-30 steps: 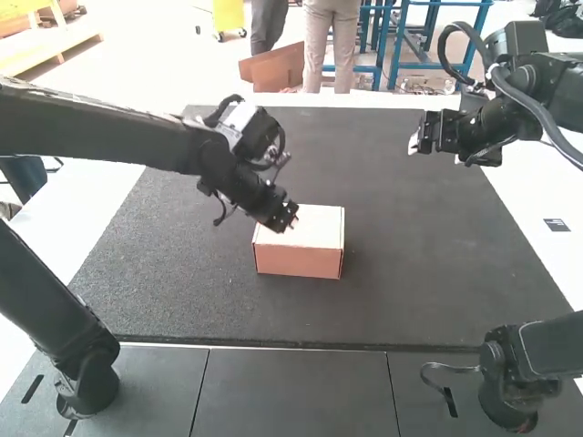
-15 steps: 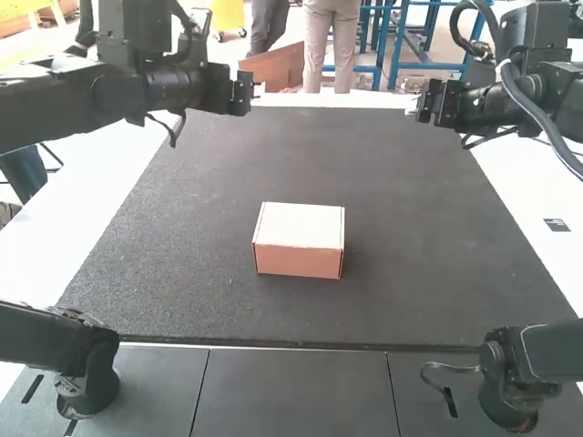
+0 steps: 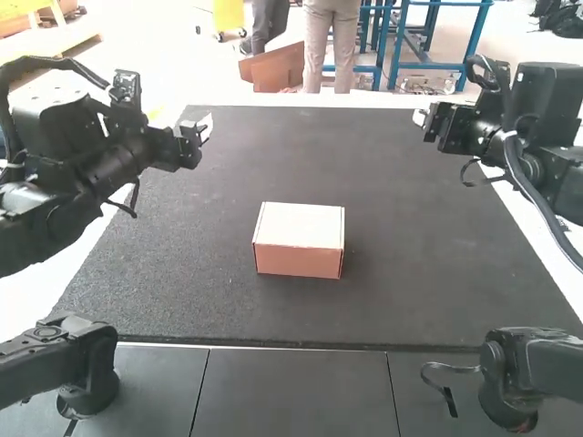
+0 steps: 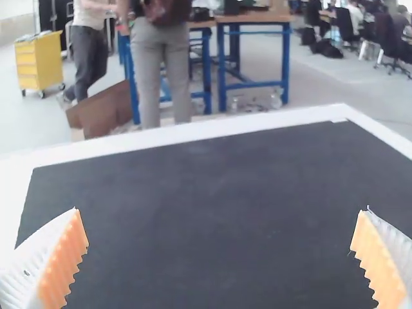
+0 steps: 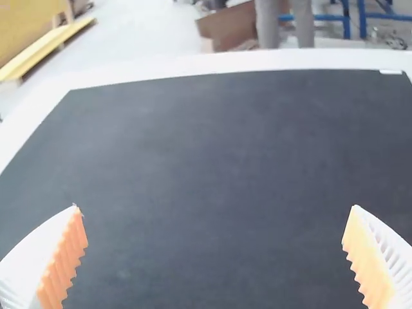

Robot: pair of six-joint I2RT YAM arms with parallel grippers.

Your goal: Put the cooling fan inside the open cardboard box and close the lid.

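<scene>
A black mat covers the table, and the box sits at its middle with the lid flat down and its long side running left to right across my front. I take the fan to be inside, since the lid is shut over it.

My left gripper hangs above the mat's far left part, its ribbed fingers spread wide and holding nothing. My right gripper hangs above the far right part, its fingers just as wide and holding nothing.

The box lies between them and nearer my bases, well apart from both. The left looks slightly closer, so if the lid needs a press, I would bring that one back and inward.
</scene>
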